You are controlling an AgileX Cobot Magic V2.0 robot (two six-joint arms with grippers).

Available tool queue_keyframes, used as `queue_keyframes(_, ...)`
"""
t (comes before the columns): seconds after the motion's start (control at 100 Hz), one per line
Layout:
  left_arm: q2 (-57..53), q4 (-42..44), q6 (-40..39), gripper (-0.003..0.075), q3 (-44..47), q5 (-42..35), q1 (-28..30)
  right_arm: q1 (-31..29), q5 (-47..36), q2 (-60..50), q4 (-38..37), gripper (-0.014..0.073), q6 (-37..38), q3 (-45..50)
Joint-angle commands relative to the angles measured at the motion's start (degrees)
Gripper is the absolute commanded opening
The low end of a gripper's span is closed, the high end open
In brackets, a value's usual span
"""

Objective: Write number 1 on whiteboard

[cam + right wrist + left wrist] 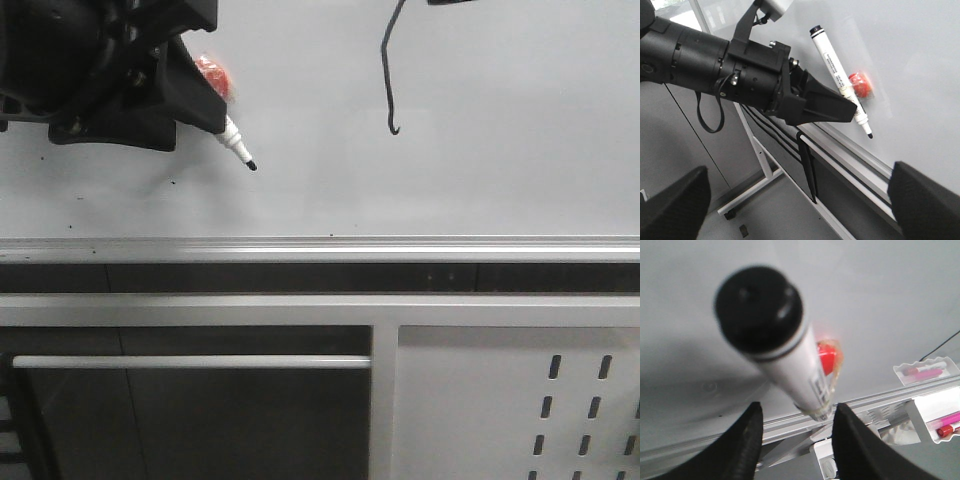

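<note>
Whiteboard (480, 150): glossy pale panel, silver rail along its lower edge.

Number 1 (388, 70): not yet written; the thin black line with a small hook at the lower end, upper centre-right, is a cable hanging in front of the board.

Left claw (205, 100): clamped on a black whiteboard marker (238, 146), tip pointing down and right, close to the board; contact cannot be told.

Cable hangs up and to the right of the tip, well apart, bare board between.

Right claw (800, 200): fingers wide apart, holding nothing, watching from off to the side.

Red blob (214, 74): on the marker barrel beside the claw.

Perforated grey panel (560, 400): below the board, clear of the work
</note>
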Motion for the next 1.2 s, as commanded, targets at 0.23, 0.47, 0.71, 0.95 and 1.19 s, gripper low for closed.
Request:
queue_keyframes(0.23,-1.81,1.53,-0.59,0.0296,-1.93,-3.07,0.08,0.05,-2.84,-0.5,-0.21,0.065,-0.27,-1.35)
queue_keyframes(0.47,-4.57,1.53,-0.24,0.0296,-1.46,-4.35,0.08,0.05,-2.84,-0.5,-0.21,0.065,-0.27,-1.35)
queue_keyframes(0.71,-8.93,1.42,-0.13,0.0296,1.8,-6.56,0.08,0.05,-2.84,-0.5,-0.21,0.065,-0.27,-1.35)
queue_keyframes(0.95,-16.77,1.34,-0.58,0.0175,7.68,-9.08,0.08,0.05,-2.84,-0.5,-0.21,0.065,-0.27,-1.35)
queue_keyframes(1.19,-33.14,1.34,-0.04,-0.0018,13.66,-8.31,0.08,0.05,-1.13,-0.74,-0.21,0.065,-0.27,-1.35)
